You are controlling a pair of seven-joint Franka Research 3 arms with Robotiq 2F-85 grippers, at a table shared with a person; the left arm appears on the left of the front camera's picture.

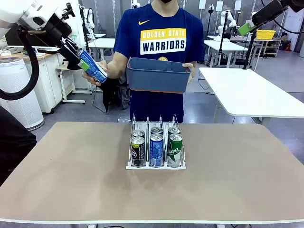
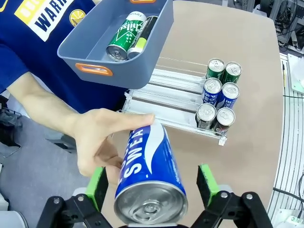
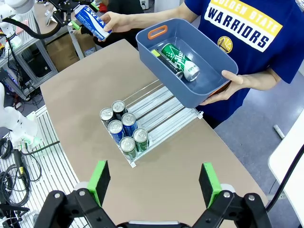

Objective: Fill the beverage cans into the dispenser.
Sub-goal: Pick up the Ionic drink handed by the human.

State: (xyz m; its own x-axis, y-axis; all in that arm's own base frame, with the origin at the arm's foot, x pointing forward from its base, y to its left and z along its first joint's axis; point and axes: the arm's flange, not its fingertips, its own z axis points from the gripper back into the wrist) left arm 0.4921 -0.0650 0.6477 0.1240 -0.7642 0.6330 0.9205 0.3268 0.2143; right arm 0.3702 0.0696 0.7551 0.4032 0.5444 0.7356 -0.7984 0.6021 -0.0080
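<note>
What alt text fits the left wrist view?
A person's hand holds a blue can between the open left gripper's green pads, which don't touch it. Beyond, a raised blue-grey bin holds two cans, and the dispenser holds six cans at one end.

The right gripper (image 3: 154,183) is hanging above the table (image 3: 199,156), its jaws standing wide apart and nothing lying between the green pads (image 3: 100,179). Straight ahead of the gap between the fingers, the dispenser (image 3: 164,111) is sitting on the table, with six beverage cans (image 3: 128,120) standing upright in pairs at its end nearer the fingers. Farther ahead, toward the picture-right finger, a person's hand (image 3: 230,88) is holding up a blue-grey bin (image 3: 211,59); a green can (image 3: 180,59) is lying inside beside another can. Far beyond the other finger, the person's other hand (image 3: 116,21) is holding a blue can (image 3: 92,21) at the left gripper (image 3: 85,15).
</note>
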